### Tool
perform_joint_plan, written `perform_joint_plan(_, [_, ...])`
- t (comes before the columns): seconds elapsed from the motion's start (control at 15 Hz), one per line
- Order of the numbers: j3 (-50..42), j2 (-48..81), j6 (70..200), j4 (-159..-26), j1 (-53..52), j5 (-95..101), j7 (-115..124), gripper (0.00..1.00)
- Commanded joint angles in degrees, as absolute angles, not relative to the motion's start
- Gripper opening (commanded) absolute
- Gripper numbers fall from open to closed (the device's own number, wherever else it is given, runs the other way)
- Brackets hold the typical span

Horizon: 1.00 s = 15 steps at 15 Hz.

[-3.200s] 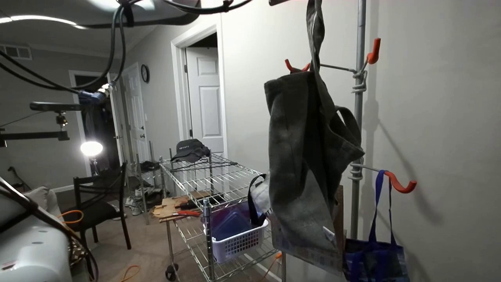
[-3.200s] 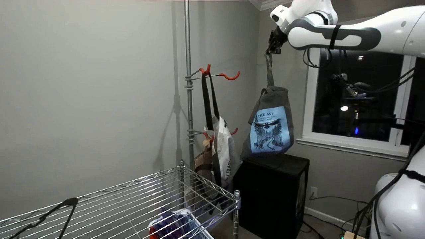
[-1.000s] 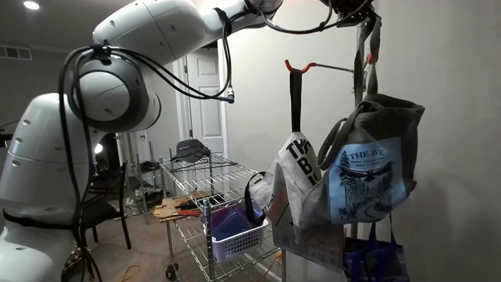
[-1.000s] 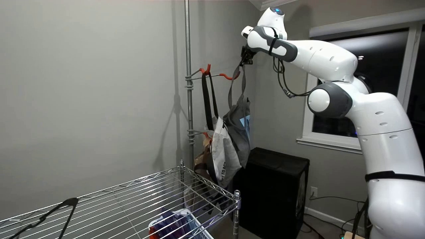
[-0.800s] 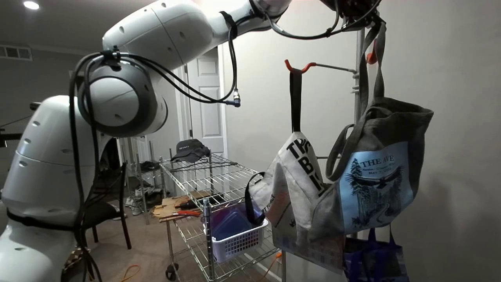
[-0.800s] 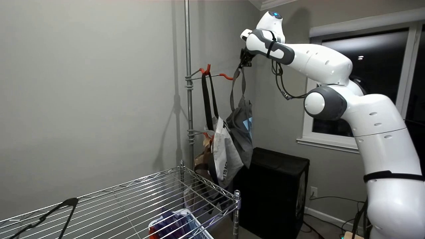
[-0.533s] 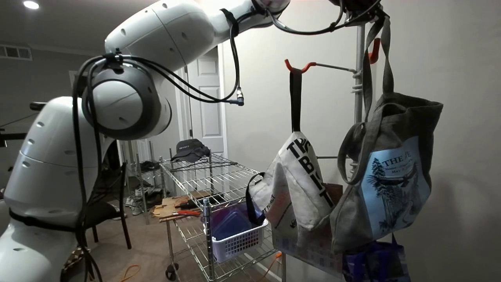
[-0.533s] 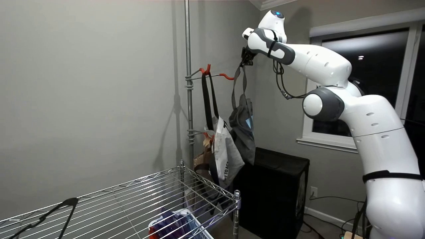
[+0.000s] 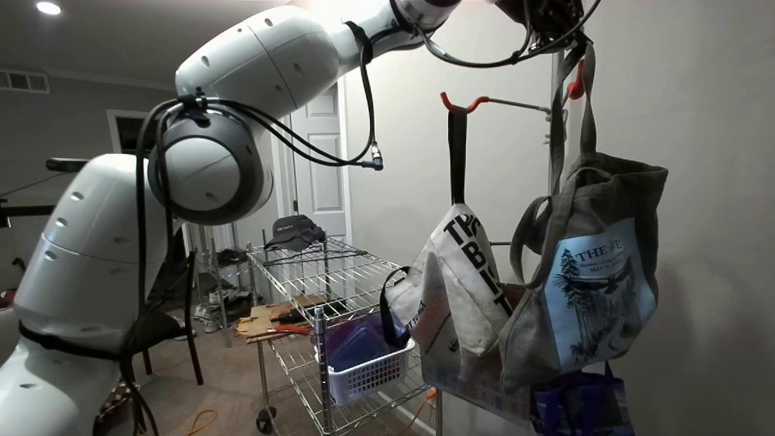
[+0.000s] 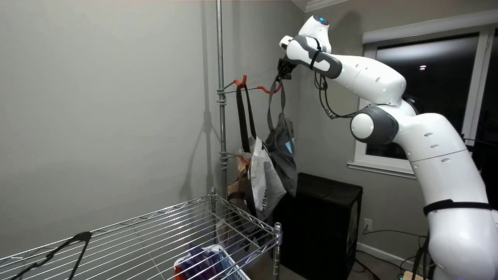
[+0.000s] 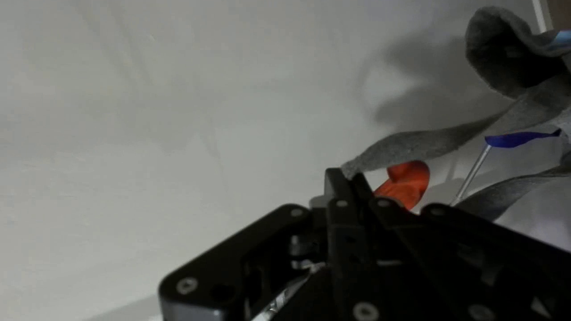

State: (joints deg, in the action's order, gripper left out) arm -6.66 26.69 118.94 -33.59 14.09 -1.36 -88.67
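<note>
On the wire rack [image 9: 323, 370] we see a dark cap [image 9: 294, 232] and a black hanger [image 10: 82, 235], and lower down a white basket [image 9: 368, 384]. We also spot a black chair [image 9: 158, 327] and an orange cord [image 9: 209, 412] on the floor [image 9: 227, 387]. Near the window [image 10: 435, 81] and the outlet [image 10: 367, 224], we have a black box [image 10: 314, 229].

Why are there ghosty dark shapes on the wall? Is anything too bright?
Wrist view: a soft-edged shadow, probably cast by the grey bag, darkens the wall, and the gripper looks dark and murky. In an exterior view, the ceiling light glares white. In an exterior view, the pole has a thin shadow beside it, and the dark window shows a bright reflection.
</note>
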Motion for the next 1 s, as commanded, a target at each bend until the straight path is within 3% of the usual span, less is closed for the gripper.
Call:
perform_joint_plan(0.0, [-4.65,28.86,118.55,-30.68,15.04,-3.67,-92.04,0.01])
perform_joint_plan(0.47, [-2.90,29.59,118.38,-29.57,16.74,-4.32,-94.94,0.01])
perform_joint_plan(0.53, [-2.54,29.46,118.05,-29.68,17.17,-4.49,-95.73,0.29])
perform_joint_plan(0.67, [-2.04,29.39,118.05,-29.64,17.85,-4.75,-96.74,0.34])
perform_joint_plan(0.93, [-0.91,28.97,118.38,-29.13,18.75,-5.16,-99.08,0.59])
